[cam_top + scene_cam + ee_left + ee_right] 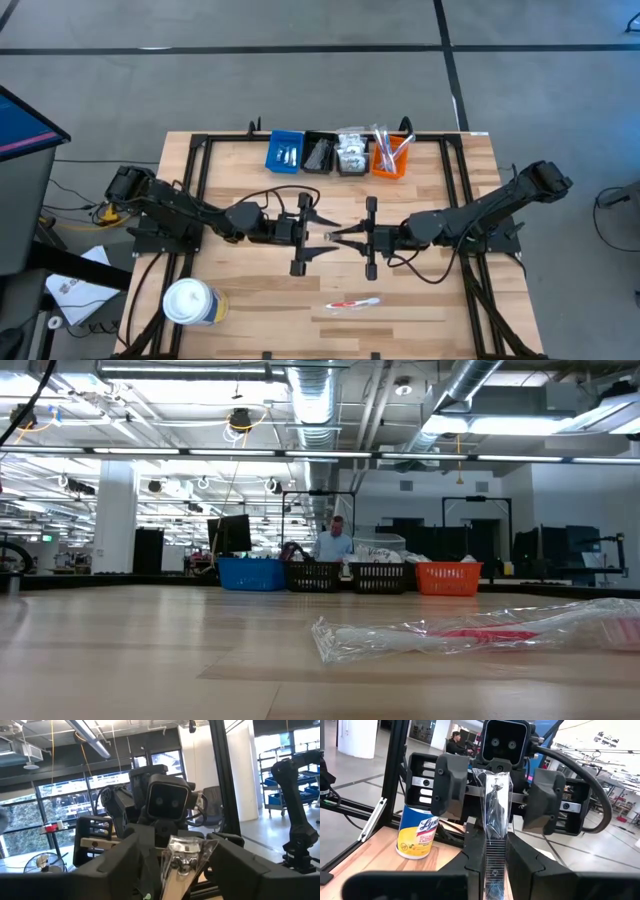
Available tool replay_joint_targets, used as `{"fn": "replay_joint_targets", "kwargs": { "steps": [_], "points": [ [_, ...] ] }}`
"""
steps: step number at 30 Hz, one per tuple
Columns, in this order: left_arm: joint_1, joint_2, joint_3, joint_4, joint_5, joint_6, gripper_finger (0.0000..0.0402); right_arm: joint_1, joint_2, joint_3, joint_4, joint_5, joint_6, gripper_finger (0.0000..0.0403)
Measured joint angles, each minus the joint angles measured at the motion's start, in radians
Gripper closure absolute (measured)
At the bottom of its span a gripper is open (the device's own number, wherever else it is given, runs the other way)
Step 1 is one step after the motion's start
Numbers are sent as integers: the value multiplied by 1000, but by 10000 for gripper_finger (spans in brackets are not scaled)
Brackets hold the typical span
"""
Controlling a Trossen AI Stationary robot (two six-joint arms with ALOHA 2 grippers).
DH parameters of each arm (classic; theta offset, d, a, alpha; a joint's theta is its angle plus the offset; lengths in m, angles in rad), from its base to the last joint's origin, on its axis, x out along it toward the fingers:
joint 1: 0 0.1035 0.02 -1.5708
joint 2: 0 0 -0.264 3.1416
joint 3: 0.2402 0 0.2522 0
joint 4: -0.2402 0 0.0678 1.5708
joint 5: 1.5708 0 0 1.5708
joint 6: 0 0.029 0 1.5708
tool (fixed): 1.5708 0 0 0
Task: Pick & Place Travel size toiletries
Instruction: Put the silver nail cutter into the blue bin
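While both arms meet nose to nose above the middle of the table, a clear sachet with a black comb inside (pixel 495 840) is seen pinched between the pressed-together fingers of the right gripper (pixel 342 236), its free end reaching toward the left gripper (pixel 322 228). The left gripper's fingers (pixel 449 785) are seen spread wide on either side of the sachet's far end, apart from it; the same sachet (pixel 182 857) is shown in the left wrist view between those parted fingers. In the high view the sachet (pixel 329 235) is seen as a small pale shape between the two grippers, held off the wooden table (pixel 250 310).

A second packet, a red and white toothbrush in clear wrap (pixel 353 303), is found lying flat on the table toward the near edge, well apart from both grippers; it fills the foreground of the low view (pixel 470 635).

Along the far edge a row of bins is set: a blue bin (pixel 285 152), a black bin (pixel 319 153), a further bin filled with white sachets (pixel 351 153), and an orange bin (pixel 391 158) with sticks standing in it.

At the near left corner a white wipes tub with a yellow label (pixel 189 302) is placed upright.
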State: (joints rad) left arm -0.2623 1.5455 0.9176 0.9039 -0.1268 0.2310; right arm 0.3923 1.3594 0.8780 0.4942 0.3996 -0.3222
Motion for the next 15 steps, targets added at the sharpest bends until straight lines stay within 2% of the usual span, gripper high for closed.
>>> {"fn": "replay_joint_targets", "kwargs": {
  "steps": [3,6,15],
  "points": [
    [0,0,0,0,-1,0,161,0,0,0,-1,-1,-1,356],
    [0,0,0,0,-1,0,159,3,0,0,0,-1,-2,356],
    [0,0,0,-6,-3,-1,217,34,0,0,16,40,-36,356]
  ]
}}
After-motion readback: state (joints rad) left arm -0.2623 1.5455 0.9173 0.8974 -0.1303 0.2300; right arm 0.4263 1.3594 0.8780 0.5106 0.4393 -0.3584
